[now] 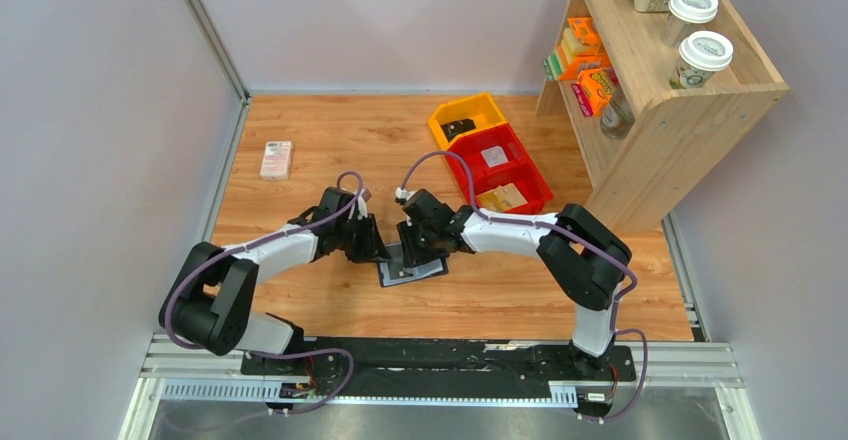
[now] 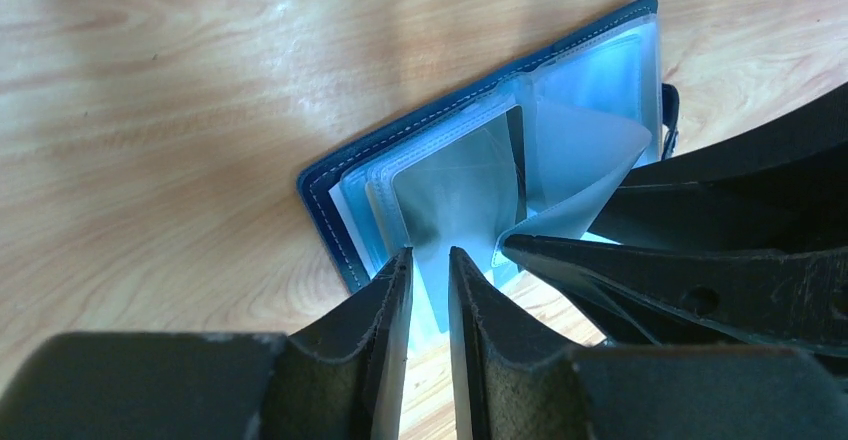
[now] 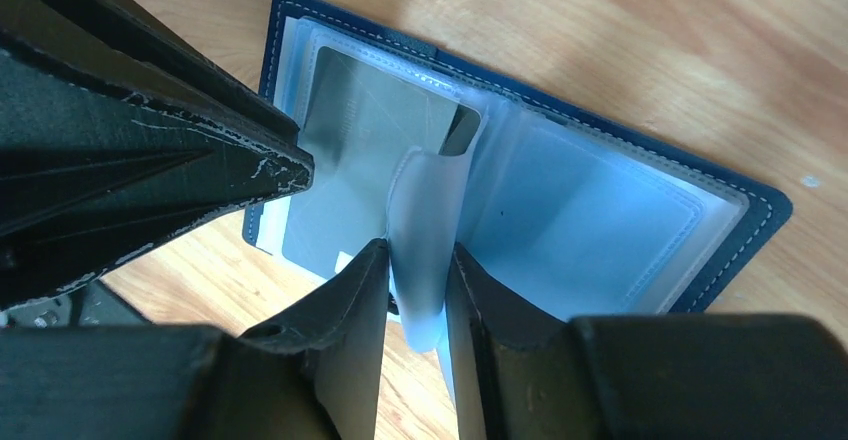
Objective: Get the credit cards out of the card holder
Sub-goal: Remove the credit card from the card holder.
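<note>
The navy card holder (image 1: pixel 428 271) lies open on the wooden table between my two arms. Its navy cover (image 2: pixel 325 205) frames pale blue-grey sleeves. A greyish credit card (image 3: pixel 360 150) sits inside one clear sleeve, also seen in the left wrist view (image 2: pixel 455 185). My left gripper (image 2: pixel 430 256) is closed to a narrow gap on the near edge of that sleeve. My right gripper (image 3: pixel 418 250) is shut on a loose clear sleeve page (image 3: pixel 425 200), bending it upward. The two grippers (image 1: pixel 385 248) (image 1: pixel 412 243) almost touch over the holder. The right fingers (image 2: pixel 700 285) show beside the left ones.
A pink-white box (image 1: pixel 276 159) lies at the far left. A yellow bin (image 1: pixel 467 117) and a red bin (image 1: pixel 505 165) stand behind the holder. A wooden shelf (image 1: pixel 670 90) with cups and boxes stands at the right.
</note>
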`<act>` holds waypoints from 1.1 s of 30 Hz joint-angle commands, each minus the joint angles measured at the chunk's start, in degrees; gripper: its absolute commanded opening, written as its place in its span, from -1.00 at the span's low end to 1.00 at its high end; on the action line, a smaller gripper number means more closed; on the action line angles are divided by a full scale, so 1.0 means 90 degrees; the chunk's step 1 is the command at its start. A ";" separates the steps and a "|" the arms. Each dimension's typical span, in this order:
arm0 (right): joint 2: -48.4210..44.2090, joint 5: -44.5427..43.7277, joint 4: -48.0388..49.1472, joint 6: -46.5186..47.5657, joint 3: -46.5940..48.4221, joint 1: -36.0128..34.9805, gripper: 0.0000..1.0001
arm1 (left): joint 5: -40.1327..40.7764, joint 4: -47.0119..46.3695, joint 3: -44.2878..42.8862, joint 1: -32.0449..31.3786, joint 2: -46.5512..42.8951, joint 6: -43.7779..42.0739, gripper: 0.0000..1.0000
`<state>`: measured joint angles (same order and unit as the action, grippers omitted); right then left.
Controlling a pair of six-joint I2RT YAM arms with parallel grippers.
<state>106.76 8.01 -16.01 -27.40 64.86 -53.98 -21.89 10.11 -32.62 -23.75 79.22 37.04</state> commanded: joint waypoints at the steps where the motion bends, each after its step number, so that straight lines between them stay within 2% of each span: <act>1: 0.0140 -0.0801 -0.0661 0.0173 0.0253 -0.0077 -0.36 | 0.0186 0.0048 0.0031 -0.0018 0.0455 -0.0218 -0.42; 9: -0.0006 -0.2586 -0.1755 0.0427 0.0908 -0.0360 -0.20 | 0.0576 0.0371 0.0079 -0.0018 0.0778 -0.0394 -0.43; 15: -0.0387 -0.4013 -0.2409 0.0651 0.0792 -0.0292 -0.03 | 0.0587 0.0420 0.0060 -0.0018 0.0709 -0.0472 -0.43; 21: -0.1002 -0.4854 -0.2996 0.0311 0.0752 -0.0126 0.15 | 0.0479 0.0420 0.0002 -0.0018 0.0700 -0.0502 -0.43; 24: -0.1227 -0.4515 -0.2910 0.0329 0.0869 -0.0116 0.15 | 0.0460 0.0410 0.0011 -0.0018 0.0651 -0.0492 -0.44; 30: -0.2096 -0.1852 -0.0939 0.0818 0.0372 -0.0136 0.02 | 0.0469 0.0459 0.0002 -0.0018 0.0544 -0.0492 -0.44; 33: -0.1903 -0.1155 -0.0497 0.0643 0.0400 -0.0058 -0.06 | 0.0489 0.0449 0.0021 -0.0018 0.0514 -0.0492 -0.44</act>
<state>89.67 -15.38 -31.31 -21.56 68.75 -54.94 -22.96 7.84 -34.26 -23.64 83.22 35.66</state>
